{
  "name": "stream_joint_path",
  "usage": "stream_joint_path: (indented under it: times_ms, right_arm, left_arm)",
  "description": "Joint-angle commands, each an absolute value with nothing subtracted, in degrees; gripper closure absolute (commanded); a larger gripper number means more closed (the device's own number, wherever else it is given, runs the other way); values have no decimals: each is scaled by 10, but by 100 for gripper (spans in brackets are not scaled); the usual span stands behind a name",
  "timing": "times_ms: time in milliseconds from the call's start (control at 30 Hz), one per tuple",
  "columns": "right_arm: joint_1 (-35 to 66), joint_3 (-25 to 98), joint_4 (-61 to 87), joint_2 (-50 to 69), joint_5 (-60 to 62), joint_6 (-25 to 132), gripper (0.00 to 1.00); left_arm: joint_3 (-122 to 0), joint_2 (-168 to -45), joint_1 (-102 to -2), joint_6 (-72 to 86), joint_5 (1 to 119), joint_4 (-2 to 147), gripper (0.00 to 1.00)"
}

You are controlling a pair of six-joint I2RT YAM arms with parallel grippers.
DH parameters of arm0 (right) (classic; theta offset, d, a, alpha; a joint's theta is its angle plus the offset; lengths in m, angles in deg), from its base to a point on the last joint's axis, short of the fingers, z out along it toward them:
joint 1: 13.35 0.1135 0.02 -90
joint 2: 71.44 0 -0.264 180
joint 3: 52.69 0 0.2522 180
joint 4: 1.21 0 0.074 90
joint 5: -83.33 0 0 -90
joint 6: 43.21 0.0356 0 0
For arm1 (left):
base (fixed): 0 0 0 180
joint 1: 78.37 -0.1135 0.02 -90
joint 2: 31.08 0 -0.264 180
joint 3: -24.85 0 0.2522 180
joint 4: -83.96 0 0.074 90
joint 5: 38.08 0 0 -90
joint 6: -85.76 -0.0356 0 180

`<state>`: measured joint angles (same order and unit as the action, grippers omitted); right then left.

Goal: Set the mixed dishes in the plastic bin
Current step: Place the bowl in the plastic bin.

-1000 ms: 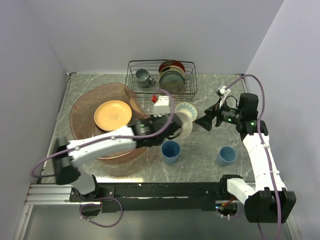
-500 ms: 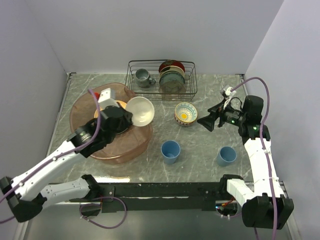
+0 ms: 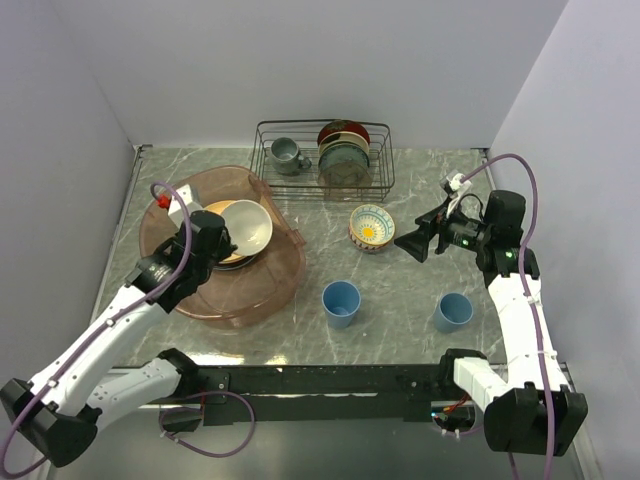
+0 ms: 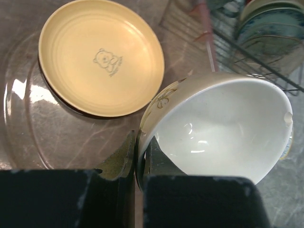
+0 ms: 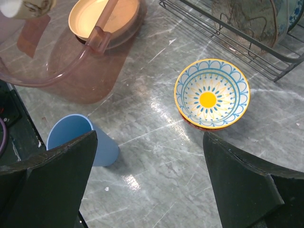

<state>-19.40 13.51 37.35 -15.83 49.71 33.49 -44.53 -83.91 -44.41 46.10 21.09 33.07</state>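
My left gripper (image 3: 222, 240) (image 4: 140, 152) is shut on the rim of the cream bowl (image 3: 247, 227) (image 4: 223, 128). It holds the bowl tilted above the translucent pinkish-brown plastic bin (image 3: 283, 275) (image 4: 19, 118), just beside the yellow-orange plate (image 3: 214, 209) (image 4: 99, 57) that lies in it. My right gripper (image 3: 410, 243) (image 5: 149, 137) hangs open over the table, a little right of the red-patterned bowl (image 3: 372, 226) (image 5: 212, 93), with nothing between its fingers. Two light-blue cups (image 3: 341, 302) (image 3: 453, 311) stand upright on the table nearer the front; one cup (image 5: 78, 137) shows in the right wrist view.
A black wire rack (image 3: 325, 158) stands at the back with a grey mug (image 3: 287, 154) and upright dark plates (image 3: 344, 150). Walls close the table on the left, back and right.
My left arm has swung left with the cream bowl, from the table's middle to over the bin, beside the yellow-orange plate. My right gripper has opened wider and barely moved.
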Motion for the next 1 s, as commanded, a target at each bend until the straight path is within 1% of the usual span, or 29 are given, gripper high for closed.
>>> stream_joint_path:
  times_ms: [0,333,500,967]
  right_arm:
    - [-199,134,351,-157,493,333,0]
    - [-199,136,356,-153,489,330,0]
    - [-198,136,357,-152,487,329,0]
    - [-198,137,358,-148,483,327,0]
  left_arm:
    - [-437,-842,-476,467,249,390,99]
    - [-403,-899,-515,446,329,415,99]
    - [-390,-924,-525,442,362,429,97]
    - [-358,-1007,-534,438,439,473,95]
